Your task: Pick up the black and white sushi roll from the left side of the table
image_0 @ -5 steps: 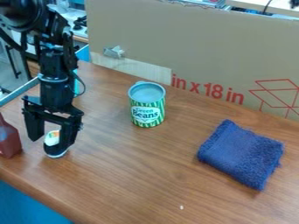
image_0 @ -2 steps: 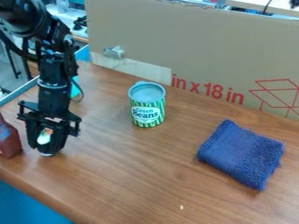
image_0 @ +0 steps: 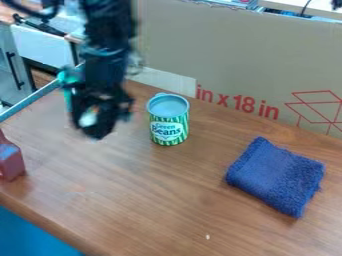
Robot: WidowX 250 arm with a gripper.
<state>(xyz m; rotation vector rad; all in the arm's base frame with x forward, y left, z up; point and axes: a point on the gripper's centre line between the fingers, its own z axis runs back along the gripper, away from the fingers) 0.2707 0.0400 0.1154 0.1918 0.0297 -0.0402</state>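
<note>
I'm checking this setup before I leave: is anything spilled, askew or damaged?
A pale speck lies on the table, well in front of the can; it looks like a stray crumb. The cardboard looks ragged along its top edge. The can is upright, the gripper holds a white item, and I see no spill.

A can (image_0: 168, 131) is placed on the table (image_0: 153, 200) before cardboard (image_0: 240, 55), a cloth (image_0: 277, 175) right, a bottle (image_0: 11, 162) far left; in the gripper (image_0: 97, 129), upper left, an object (image_0: 87, 118) seems held.
</note>
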